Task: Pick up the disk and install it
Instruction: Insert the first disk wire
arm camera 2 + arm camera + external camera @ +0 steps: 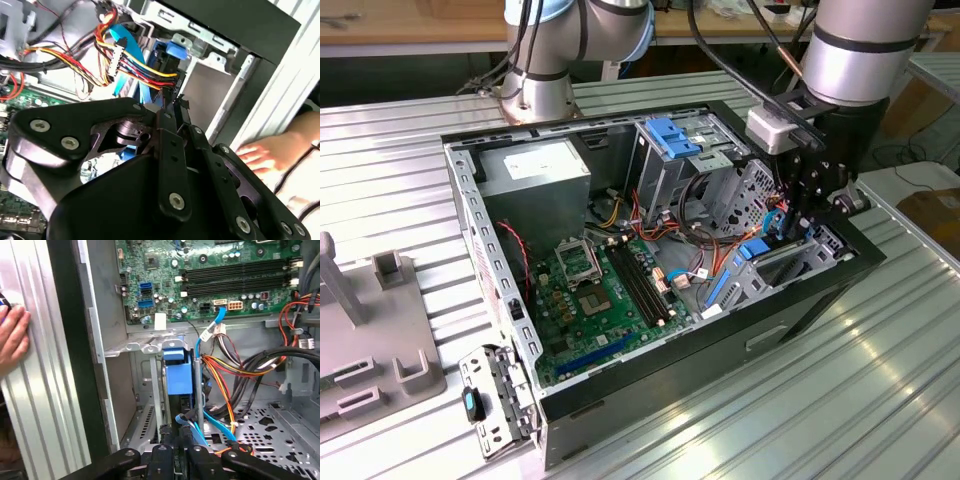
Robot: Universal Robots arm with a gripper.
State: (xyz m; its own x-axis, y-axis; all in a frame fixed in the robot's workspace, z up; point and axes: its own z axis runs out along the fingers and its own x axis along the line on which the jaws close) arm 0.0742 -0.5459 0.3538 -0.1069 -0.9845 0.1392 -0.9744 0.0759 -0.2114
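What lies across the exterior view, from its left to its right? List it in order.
Grey fixture block → loose metal bracket → motherboard → drive cage with blue latch → end effector.

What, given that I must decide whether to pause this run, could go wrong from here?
1. A person's hand rests on the table right beside the case while the tool is inside it; it could be struck.
2. The coloured wire bundle and blue cable hang close beside the disk and the tool; they could snag or get pinched.
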